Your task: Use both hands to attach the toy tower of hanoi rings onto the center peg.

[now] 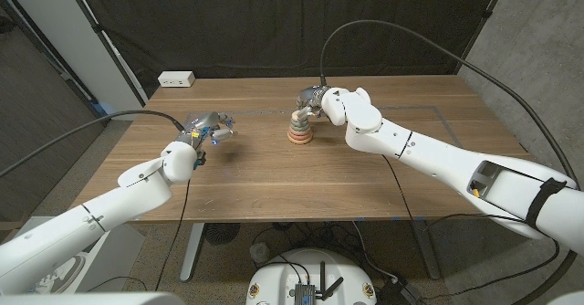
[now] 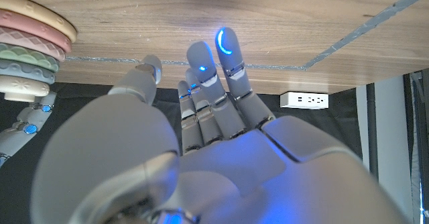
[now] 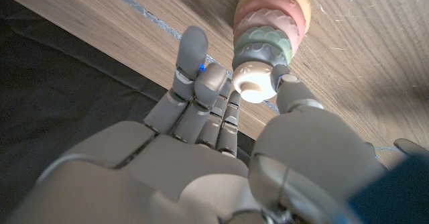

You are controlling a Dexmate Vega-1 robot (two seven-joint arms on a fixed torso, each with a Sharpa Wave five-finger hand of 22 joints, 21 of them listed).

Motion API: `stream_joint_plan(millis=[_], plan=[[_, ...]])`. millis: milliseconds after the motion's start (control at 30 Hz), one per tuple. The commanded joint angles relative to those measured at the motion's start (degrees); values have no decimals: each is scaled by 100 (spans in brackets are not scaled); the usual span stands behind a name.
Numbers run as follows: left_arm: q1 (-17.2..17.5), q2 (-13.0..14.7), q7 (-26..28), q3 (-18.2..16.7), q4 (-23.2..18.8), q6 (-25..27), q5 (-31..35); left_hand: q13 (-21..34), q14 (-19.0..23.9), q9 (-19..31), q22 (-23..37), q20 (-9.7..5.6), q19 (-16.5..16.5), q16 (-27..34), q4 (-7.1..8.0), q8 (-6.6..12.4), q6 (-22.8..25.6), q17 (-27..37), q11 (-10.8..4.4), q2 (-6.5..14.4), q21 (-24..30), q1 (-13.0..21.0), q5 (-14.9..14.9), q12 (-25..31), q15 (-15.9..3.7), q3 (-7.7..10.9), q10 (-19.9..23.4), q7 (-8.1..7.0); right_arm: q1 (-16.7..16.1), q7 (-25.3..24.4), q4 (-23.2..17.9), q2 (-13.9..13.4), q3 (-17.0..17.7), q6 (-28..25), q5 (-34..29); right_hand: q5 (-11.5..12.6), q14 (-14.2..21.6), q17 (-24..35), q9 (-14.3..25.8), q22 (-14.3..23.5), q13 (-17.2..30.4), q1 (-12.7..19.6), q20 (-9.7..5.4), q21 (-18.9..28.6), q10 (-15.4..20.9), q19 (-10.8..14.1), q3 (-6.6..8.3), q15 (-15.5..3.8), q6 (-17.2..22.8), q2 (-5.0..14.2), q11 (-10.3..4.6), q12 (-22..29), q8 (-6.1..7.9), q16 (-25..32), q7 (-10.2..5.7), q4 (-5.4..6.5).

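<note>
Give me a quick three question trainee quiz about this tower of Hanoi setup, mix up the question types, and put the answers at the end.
1. True or false: the stack of rings lies toppled on its side on the wooden table.
2. Which hand is right beside the top of the stack? A) the left hand B) the right hand C) a person's hand
3. Fill in: at the table's far left corner sits a white ____.

Key: 1. False, the stack stands upright. 2. B; the right wrist view shows a finger next to the cream top ring. 3. Power strip.
</note>
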Motion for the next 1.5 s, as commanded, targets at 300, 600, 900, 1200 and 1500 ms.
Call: stream_joint_plan(millis=[300, 600, 900, 1200, 1500], plan=[[164, 51, 133, -114, -140, 25, -26, 16, -7, 11, 14, -765, 18, 31, 11, 6, 49, 13, -17, 27, 24, -30, -14, 38, -347, 42, 37, 9, -369, -225, -535, -265, 359, -130, -68, -38, -78, -22, -16, 13, -101, -87, -172, -36, -138, -75, 42, -5, 1, -17, 58, 42, -23, -127, 17, -26], [269, -55, 342, -149, -219, 116, 9, 20, -16, 15, 4, -766, 19, 34, 3, 0, 35, 5, -33, 15, 15, -26, -12, 19, -347, 47, -13, -19, -724, -588, -850, -444, 690, -215, 66, -35, -14, 28, -7, 27, -152, -76, -175, -26, -71, -56, 78, -3, 152, 37, 12, 80, 40, -100, 59, -23], [331, -13, 384, -224, -399, 220, 34, 13, -22, 17, -12, -765, 22, 30, 3, -10, 6, -12, -34, 4, 8, -24, -12, 8, -347, 46, -35, -24, -1079, -935, -1171, -664, 986, -378, 199, -27, -16, 24, -6, 22, -198, -31, -173, -38, 9, -65, 134, -4, 214, 101, -14, 120, 58, -126, 46, -41], [355, -57, 460, -277, -451, 173, 36, 20, -14, 18, -9, -767, 9, 48, 5, -19, -28, -4, -18, 1, 12, -21, -11, 8, -346, 49, -57, -12, -1374, -1196, -1467, -851, 1179, -582, 252, -22, -13, 20, -3, 17, -220, -5, -172, -43, 103, -72, 162, -4, 285, 125, -51, 157, 83, -144, 38, -53], [483, -170, 610, -405, -483, 34, -70, 12, -22, 20, -26, -767, 20, 43, 2, -11, -19, -27, -31, -1, 11, -9, -8, 9, -347, 53, -47, -21, -1843, -1675, -1740, -1116, 1594, -534, 664, -8, 5, 0, 3, 19, -191, 71, -176, -31, 274, -46, 213, -7, 465, 182, -170, 237, 145, -167, -24, -77]])
